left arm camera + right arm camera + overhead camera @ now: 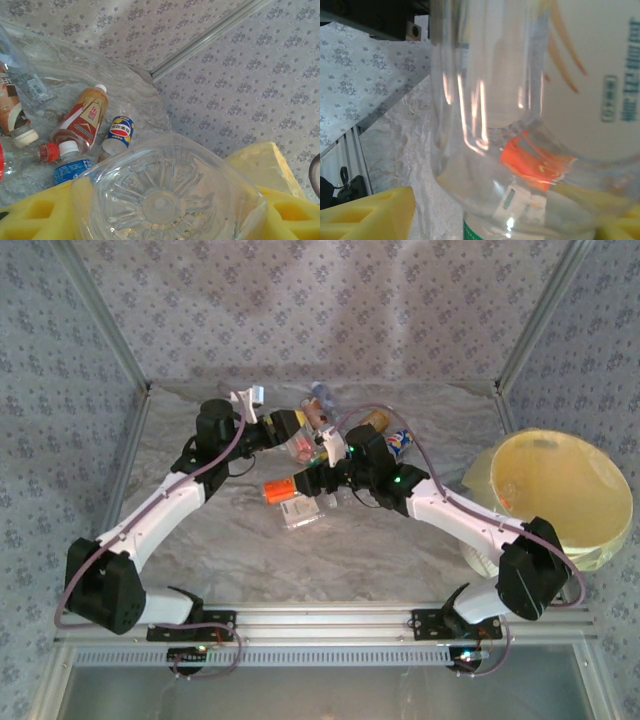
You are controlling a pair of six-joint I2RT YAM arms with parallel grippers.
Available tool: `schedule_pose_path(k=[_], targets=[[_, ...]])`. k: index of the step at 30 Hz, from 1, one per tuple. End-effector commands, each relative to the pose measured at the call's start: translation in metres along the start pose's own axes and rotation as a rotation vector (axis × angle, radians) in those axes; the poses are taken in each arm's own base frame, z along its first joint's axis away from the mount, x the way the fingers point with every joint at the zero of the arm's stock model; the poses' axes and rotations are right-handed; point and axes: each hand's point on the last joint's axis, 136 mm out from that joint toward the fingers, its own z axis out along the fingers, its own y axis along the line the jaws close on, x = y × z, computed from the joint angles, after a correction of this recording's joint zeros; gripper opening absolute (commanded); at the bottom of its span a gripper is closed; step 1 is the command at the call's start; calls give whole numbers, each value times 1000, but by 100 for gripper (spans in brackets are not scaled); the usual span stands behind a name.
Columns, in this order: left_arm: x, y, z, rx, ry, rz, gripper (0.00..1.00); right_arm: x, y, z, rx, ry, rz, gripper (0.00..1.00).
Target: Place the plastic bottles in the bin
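Observation:
My left gripper (296,438) reaches over the middle of the table, shut on a clear plastic bottle (160,200). That bottle's ribbed base sits squeezed between the yellow pads (35,215). My right gripper (322,480) is up in the air with a clear, green-labelled bottle (485,150) that stands between its fingers. A strip of marble shows between the left pad (370,210) and the bottle wall. An orange bottle (280,488) lies just beside it. More plastic bottles (82,120) lie in a cluster at the back. The bin (497,480), round and pale yellow, stands at the right edge.
Behind the left gripper lie a blue-labelled crushed bottle (117,134), a white-capped blue one (70,165) and a brown-labelled one (12,115). Patterned walls and metal frame posts (110,330) close in the marble table (350,560).

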Motion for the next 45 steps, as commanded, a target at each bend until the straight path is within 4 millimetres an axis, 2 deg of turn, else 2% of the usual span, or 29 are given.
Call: schedule_pose_path(k=[1, 5, 9, 10, 14, 15, 19, 23, 24, 27, 32, 36, 39, 42, 45], targets=[[-10, -26, 0, 75, -15, 48, 44, -14, 9, -5, -50, -31, 0, 66], [-9, -27, 0, 78, -9, 51, 44, -17, 5, -7, -39, -42, 20, 50], [-8, -29, 0, 79, -3, 47, 48, -20, -1, -12, -6, -57, 19, 41], [-9, -28, 0, 73, -2, 43, 54, -21, -2, -13, 2, -59, 17, 39], [-9, -22, -1, 26, 6, 30, 94, -24, -10, -28, 73, -62, 5, 37], [-10, -22, -3, 18, 1, 36, 97, -23, -14, -35, 96, -46, 13, 37], [-18, -17, -11, -28, -51, 43, 98, -18, -36, -65, 234, 11, 18, 36], [-26, -2, -23, -112, -132, 42, 98, -27, -59, -119, 422, -2, 14, 35], [-27, 5, -26, -148, -150, 43, 98, -38, -60, -139, 464, -40, 13, 35], [-26, 32, -31, -258, -178, 28, 98, -53, -70, -187, 587, -120, 27, 35], [-23, 60, -29, -306, -189, -34, 98, -51, -90, -271, 844, -187, 62, 35], [-18, 66, -24, -308, -150, -13, 98, -43, -104, -345, 1087, -247, 118, 38], [-16, 73, -23, -324, -135, -7, 98, -31, -112, -393, 1275, -293, 153, 37], [-12, 80, -21, -335, -120, -27, 98, -16, -118, -424, 1406, -323, 216, 36], [-9, 85, -19, -354, -93, -34, 98, 8, -128, -437, 1476, -313, 309, 36]])
